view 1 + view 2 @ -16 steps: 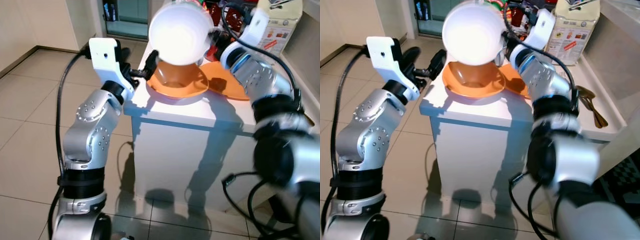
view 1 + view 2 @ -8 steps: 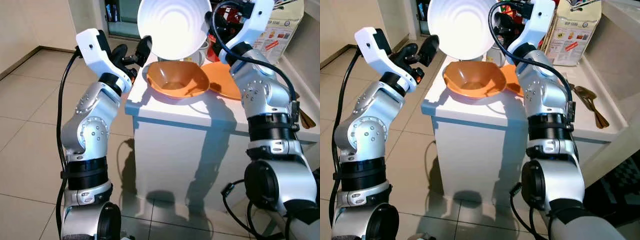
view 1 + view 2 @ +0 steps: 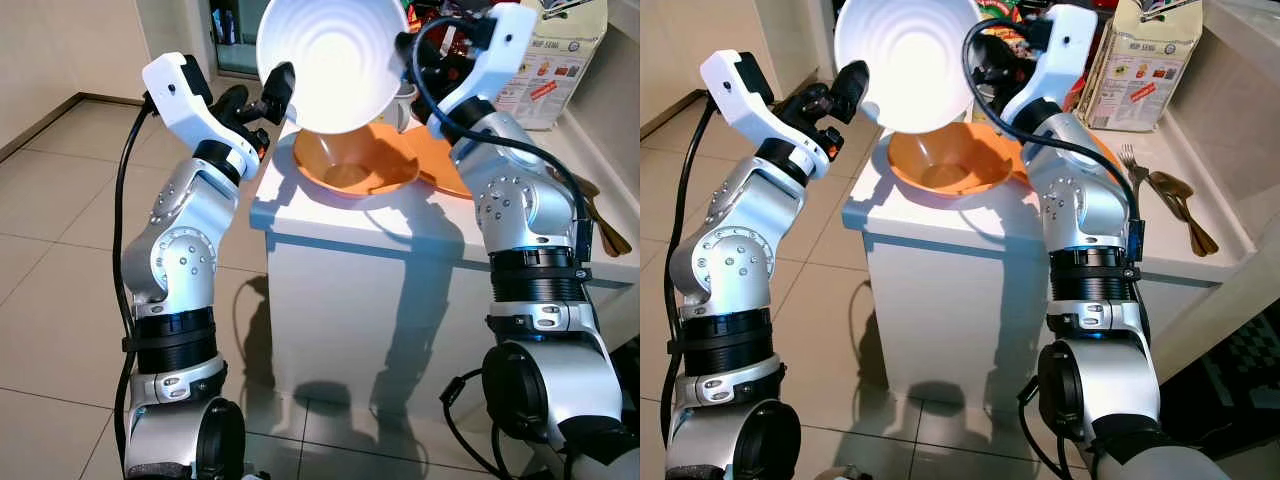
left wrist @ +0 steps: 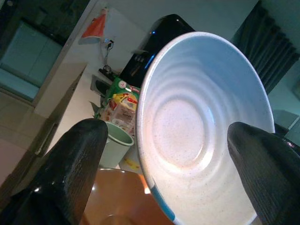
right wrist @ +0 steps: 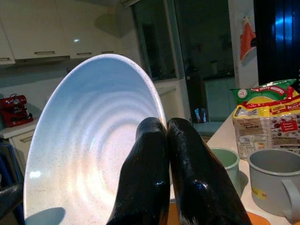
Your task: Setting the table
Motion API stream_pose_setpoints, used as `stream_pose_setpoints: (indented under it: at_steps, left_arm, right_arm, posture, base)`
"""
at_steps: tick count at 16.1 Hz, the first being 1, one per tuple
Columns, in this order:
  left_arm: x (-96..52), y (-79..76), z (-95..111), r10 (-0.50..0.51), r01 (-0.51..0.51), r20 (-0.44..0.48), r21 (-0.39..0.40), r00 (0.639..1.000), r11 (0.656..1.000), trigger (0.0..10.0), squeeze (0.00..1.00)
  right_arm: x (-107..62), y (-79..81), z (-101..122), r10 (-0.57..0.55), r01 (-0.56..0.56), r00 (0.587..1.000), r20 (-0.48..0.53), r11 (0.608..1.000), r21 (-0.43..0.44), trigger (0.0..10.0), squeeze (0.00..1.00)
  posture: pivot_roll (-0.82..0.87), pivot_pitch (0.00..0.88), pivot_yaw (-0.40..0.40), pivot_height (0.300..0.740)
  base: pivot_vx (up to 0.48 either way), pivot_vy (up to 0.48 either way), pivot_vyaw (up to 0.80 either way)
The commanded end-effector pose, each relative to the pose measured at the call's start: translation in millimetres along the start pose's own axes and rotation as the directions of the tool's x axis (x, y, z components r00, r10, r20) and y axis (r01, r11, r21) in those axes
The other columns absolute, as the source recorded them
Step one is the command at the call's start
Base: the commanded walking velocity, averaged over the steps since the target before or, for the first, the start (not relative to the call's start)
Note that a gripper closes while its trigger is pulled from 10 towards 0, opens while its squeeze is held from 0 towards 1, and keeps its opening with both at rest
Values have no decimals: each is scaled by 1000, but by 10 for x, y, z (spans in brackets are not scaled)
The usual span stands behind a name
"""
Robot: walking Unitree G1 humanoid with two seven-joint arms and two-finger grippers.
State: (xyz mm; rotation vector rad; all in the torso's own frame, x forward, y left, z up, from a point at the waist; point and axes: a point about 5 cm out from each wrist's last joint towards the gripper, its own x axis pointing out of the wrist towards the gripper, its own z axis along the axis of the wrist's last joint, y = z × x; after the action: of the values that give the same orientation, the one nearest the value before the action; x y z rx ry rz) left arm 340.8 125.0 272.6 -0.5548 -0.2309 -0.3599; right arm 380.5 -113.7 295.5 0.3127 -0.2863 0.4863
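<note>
Kitchen counter carries an orange bowl; above it the white bowl, tilted further than before, is pinched at three o'clock by the right gripper. Left gripper spreads wide at nine o'clock.

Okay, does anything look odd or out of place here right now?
The white ribbed bowl is tipped steeply on edge in mid-air over the orange bowl, pinched at its rim by the right gripper. The open left gripper sits beside its other rim.
</note>
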Motion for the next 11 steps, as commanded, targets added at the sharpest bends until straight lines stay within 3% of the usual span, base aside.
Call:
stream_pose_setpoints:
  at_steps: [1, 5, 8, 11]
  left_arm:
    - [24, -89, 57, -38, 38, 21, 0, 999, 999, 10000, 0]
    - [20, -72, 30, -29, 28, 12, 4, 1000, 1000, 10000, 0]
    - [26, -71, 38, -27, 27, 15, 7, 1000, 1000, 10000, 0]
    - [38, -79, 41, -30, 30, 18, 5, 999, 1000, 10000, 0]
  right_arm:
    - [-14, 30, 130, 27, -26, 998, 50, 1000, -4, 0, 0]
    - [-34, 74, 139, 54, -55, 997, 58, 998, 20, 0, 0]
    - [-54, 67, 128, 53, -60, 996, 66, 992, 107, 0, 0]
    - [-87, 60, 74, 62, -67, 997, 45, 990, 125, 0, 0]
  posture:
    - [39, 0, -16, 740]
    - [38, 0, -18, 740]
    - [37, 0, -15, 740]
    - [38, 0, -17, 740]
  base:
    - [0, 0, 0]
    - [0, 0, 0]
    - [0, 0, 0]
    - [0, 0, 0]
